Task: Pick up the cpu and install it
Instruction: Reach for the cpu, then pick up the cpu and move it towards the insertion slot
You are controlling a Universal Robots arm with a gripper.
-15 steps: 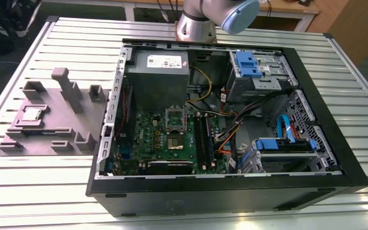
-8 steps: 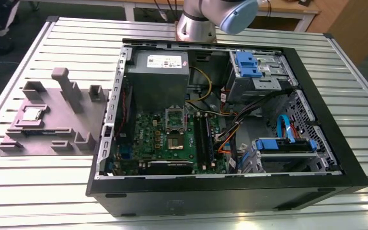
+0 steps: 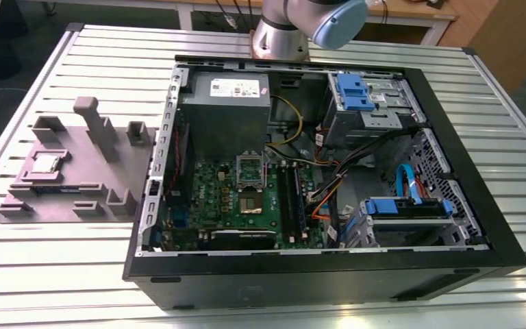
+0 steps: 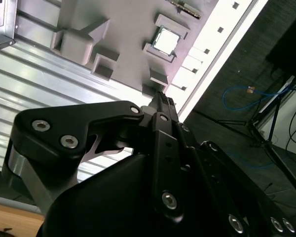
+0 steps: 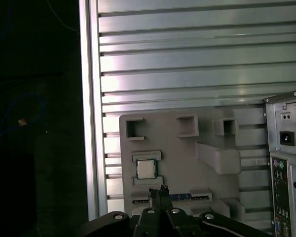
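Observation:
The cpu, a small square chip with a pale silver top, lies flat in a pocket of the grey fixture tray, to the exterior view's left of the open computer case. Both wrist views look down on the cpu from well above. My gripper hangs high over the tray's left side, apart from the chip. Its black fingers are pressed together with nothing between them. Inside the case, the green motherboard shows a dark square socket with its metal frame beside it.
The tray has several raised blocks and holds a thin circuit strip. The case holds a grey power supply, blue drive bays and loose cables. The arm's base stands behind the case on a ribbed metal table.

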